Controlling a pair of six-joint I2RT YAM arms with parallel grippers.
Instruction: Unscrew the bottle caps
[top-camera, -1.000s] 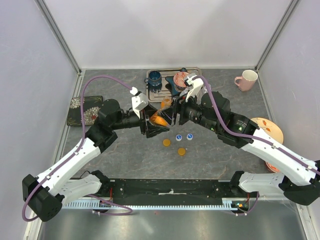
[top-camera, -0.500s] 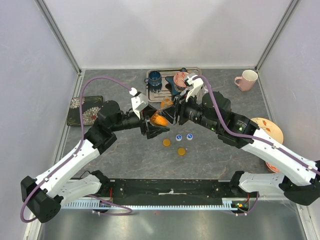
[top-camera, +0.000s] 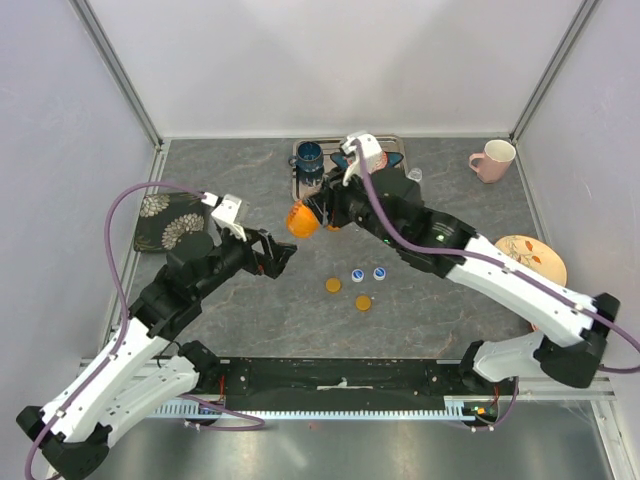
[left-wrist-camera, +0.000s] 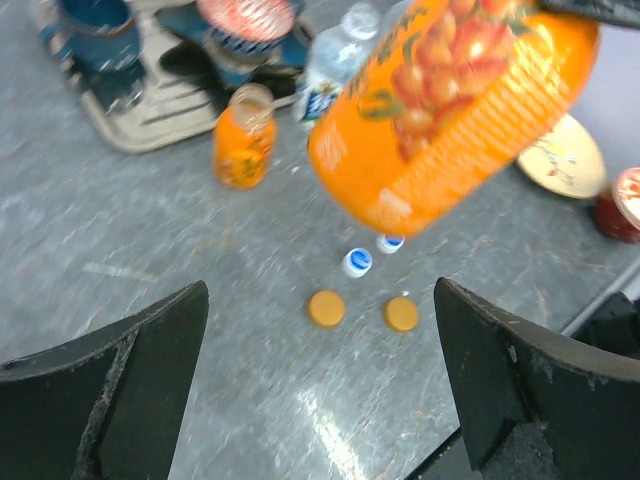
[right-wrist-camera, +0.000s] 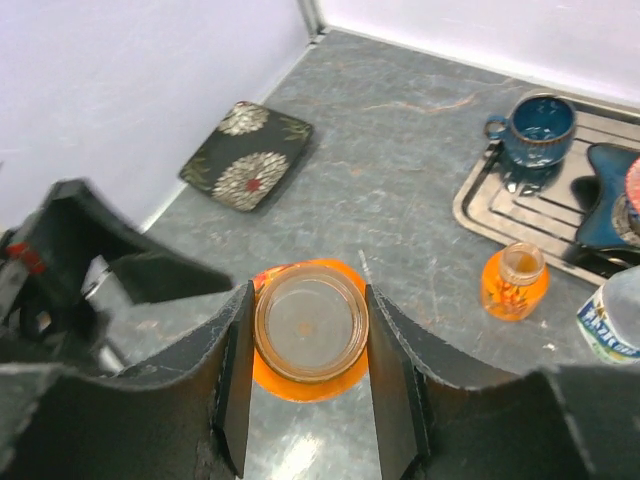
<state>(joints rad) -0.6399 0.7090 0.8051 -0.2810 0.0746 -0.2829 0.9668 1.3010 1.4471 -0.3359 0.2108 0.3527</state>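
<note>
My right gripper (right-wrist-camera: 308, 322) is shut on the open neck of a short orange bottle (right-wrist-camera: 310, 380), and this bottle (top-camera: 300, 218) hangs above the table in front of the tray's left end. My left gripper (top-camera: 283, 255) stands open and empty below and to the left of it; in the left wrist view the bottle (left-wrist-camera: 450, 110) fills the space above. Two orange caps (top-camera: 333, 285) (top-camera: 363, 302) and two blue caps (top-camera: 357, 274) (top-camera: 379, 271) lie loose mid-table. A second uncapped orange bottle (right-wrist-camera: 514, 283) and a labelled water bottle (right-wrist-camera: 612, 320) stand near the tray.
A metal tray (right-wrist-camera: 480, 205) at the back holds a blue mug (top-camera: 309, 156). A black flowered pad (top-camera: 170, 218) lies at the left, a pink mug (top-camera: 492, 160) at the back right, and a patterned plate (top-camera: 535, 258) at the right.
My left gripper let go of the orange bottle, opened wide and drew back to the left. My right gripper closed on the bottle's neck and carried it left and away.
</note>
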